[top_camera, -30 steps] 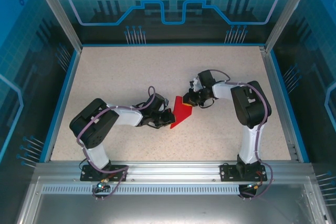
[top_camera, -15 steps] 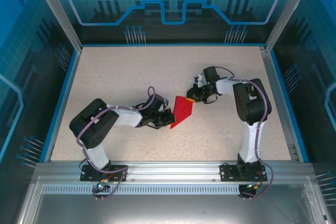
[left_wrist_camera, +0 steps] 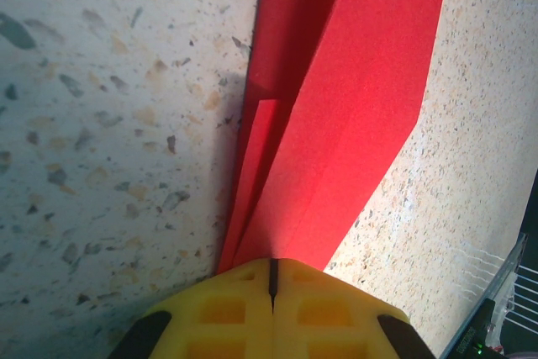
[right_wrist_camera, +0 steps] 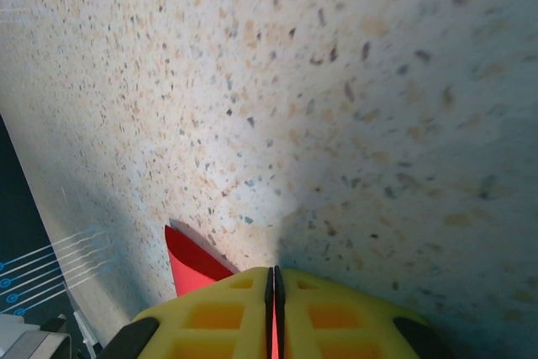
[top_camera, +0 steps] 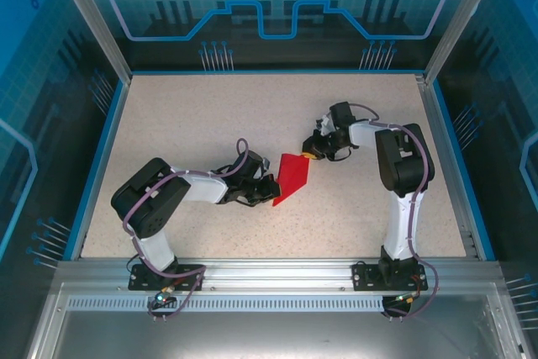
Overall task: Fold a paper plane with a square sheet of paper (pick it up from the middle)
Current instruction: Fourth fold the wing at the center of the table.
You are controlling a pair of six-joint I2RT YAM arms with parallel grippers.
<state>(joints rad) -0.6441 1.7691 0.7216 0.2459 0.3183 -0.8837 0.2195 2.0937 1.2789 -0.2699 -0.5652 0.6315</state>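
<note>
moved: we see the right arm [top_camera: 402, 166] swung a bit further back and outward than a second ago, left arm [top_camera: 155, 199] hasn't budged
left fingers [left_wrist_camera: 218, 313]: pressed together, clamped on the narrow near tip of the red paper [left_wrist_camera: 336, 124]
right fingers [right_wrist_camera: 210, 317]: together too, with a red sliver between them, at the paper's far corner
red paper: folded and creased, mid-worktop [top_camera: 185, 124], stretched between both arms

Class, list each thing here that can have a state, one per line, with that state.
red paper: folded in layers to a point, pinched at two ends.
left gripper: shut on the red paper's pointed end.
right gripper: shut on the red paper's opposite corner.
</note>
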